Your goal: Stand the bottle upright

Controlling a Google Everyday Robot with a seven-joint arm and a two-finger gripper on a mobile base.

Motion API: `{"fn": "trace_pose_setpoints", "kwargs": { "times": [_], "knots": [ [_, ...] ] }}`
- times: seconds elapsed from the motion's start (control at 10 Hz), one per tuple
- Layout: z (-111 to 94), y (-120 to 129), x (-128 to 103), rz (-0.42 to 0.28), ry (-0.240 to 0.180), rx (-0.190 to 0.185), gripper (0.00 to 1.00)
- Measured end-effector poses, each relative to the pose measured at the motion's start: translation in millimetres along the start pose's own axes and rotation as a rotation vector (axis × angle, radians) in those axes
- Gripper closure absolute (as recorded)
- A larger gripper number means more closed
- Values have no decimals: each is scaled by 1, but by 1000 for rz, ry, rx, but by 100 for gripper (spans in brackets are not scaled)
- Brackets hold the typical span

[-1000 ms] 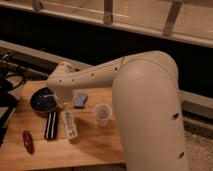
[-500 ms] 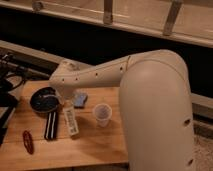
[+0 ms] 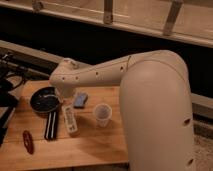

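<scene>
A white robot arm reaches across a wooden bench (image 3: 95, 150), its gripper (image 3: 67, 96) held well above the bench, at the upper end of a small slim white plastic bottle (image 3: 69, 120) with a printed label. The bottle is held in the air above the bench, pointing roughly from the far edge toward the near edge. The arm's wrist hides the fingers, so whether they are apart or together cannot be told.

A translucent plastic cup (image 3: 102, 114) stands upright just to the right of the bottle, and a flat black-and-white striped bar (image 3: 50, 125) lies alongside it on the left. A black round pan (image 3: 44, 99) sits toward the far left corner, a small blue block (image 3: 80, 100) rests beside the gripper, and a red oblong object (image 3: 28, 141) lies near the left edge.

To do this step well, the gripper would likely need to have a firm hold across the bottle's narrow width near one end, swing it upright and lower it, keeping clear of the cup and bar that crowd both sides, and release only once the base sits flat.
</scene>
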Motion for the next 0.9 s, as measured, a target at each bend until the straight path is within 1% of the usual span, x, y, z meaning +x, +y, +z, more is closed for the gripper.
{"fn": "trace_pose_setpoints", "kwargs": {
  "times": [0.2, 0.4, 0.6, 0.9],
  "knots": [
    [-2, -2, -3, -5, 0, 9, 100],
    [-5, 1, -7, -17, -5, 13, 100],
    [-10, -8, -15, -18, -22, 25, 100],
    [-15, -11, -27, -26, -57, 25, 100]
  ]
}}
